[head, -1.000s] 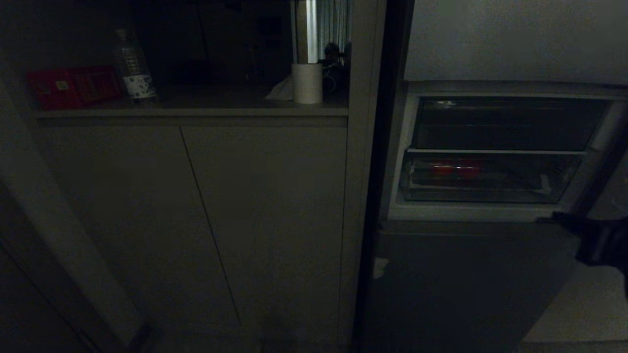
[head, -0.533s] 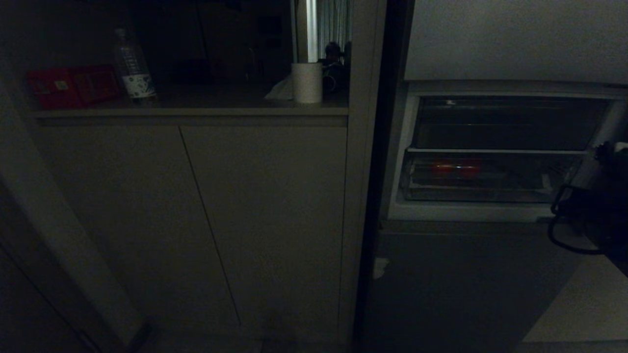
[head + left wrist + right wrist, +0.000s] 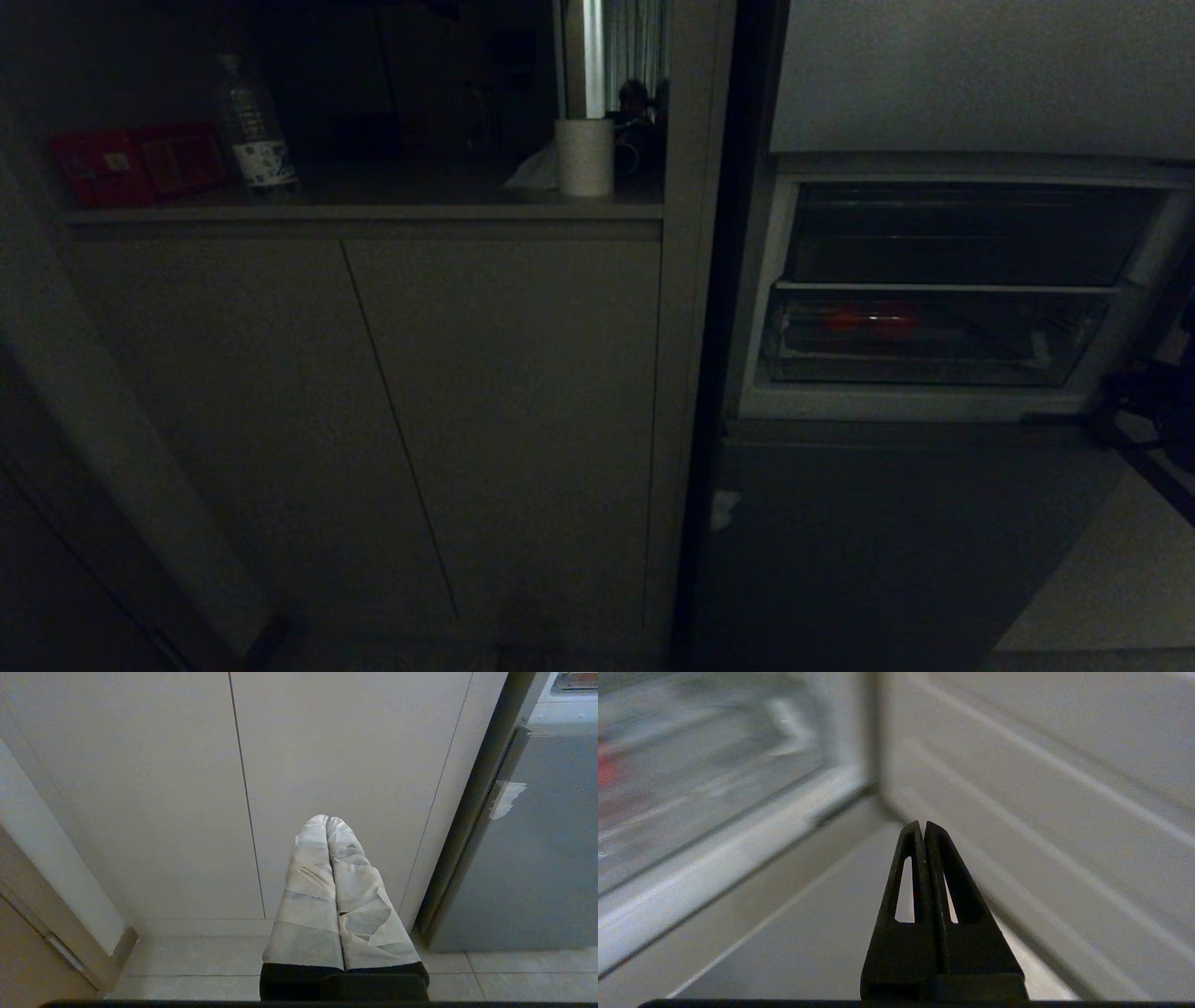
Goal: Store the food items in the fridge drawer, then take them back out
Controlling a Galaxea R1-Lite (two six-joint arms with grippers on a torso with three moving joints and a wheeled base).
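While the fridge [image 3: 896, 523] stands with its middle door open, two red food items [image 3: 868, 320] sit inside the clear drawer [image 3: 924, 338], which looks pushed in, apparently the stored stage of the task. Beside the open door, the right gripper [image 3: 923, 826] is pressed shut and empty, likely placed to reach the drawer front. Low before the cabinet doors [image 3: 187, 788], the left gripper [image 3: 328, 820] hangs shut and empty. Darkness hides the items' detail; the right arm is cut off at the head view's edge.

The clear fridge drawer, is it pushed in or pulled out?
Pushed in: the fridge drawer sits inside the open compartment, its front behind the frame, red food items inside.
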